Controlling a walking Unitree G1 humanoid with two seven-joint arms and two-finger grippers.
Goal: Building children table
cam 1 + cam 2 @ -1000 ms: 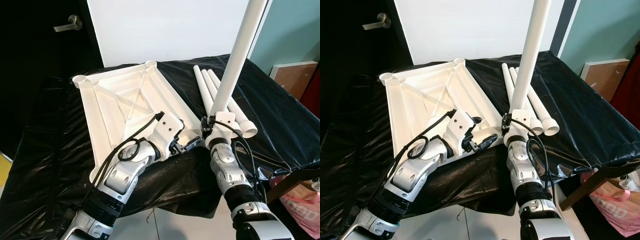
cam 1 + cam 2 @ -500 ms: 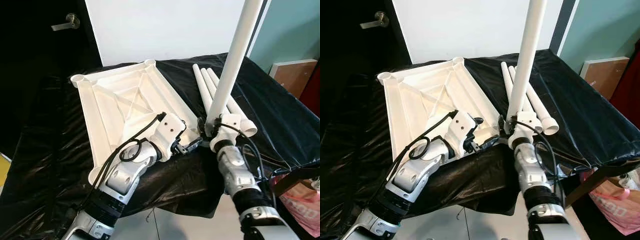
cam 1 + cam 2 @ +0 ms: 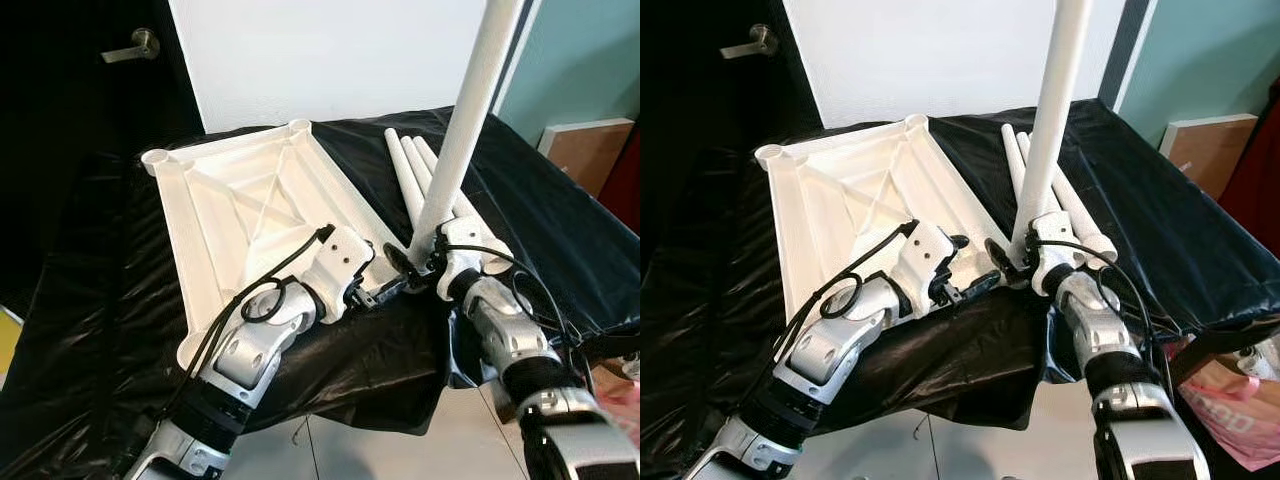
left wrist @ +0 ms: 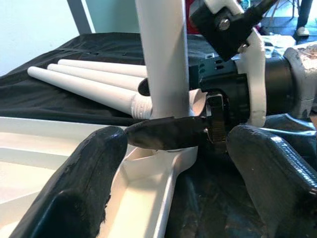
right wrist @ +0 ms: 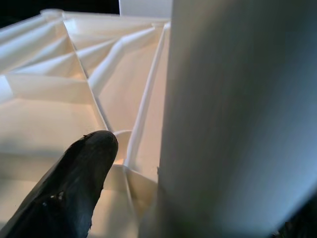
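The right gripper's jaws are open around the upright leg (image 3: 1052, 120), which stands in the tabletop's (image 3: 840, 200) near-right corner socket, left gripper (image 3: 975, 285) spread alongside

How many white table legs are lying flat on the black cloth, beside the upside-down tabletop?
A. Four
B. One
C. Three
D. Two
C. Three white legs lie side by side on the black cloth next to the upside-down tabletop, while a fourth leg stands upright at the tabletop's near corner, the right gripper open around it.
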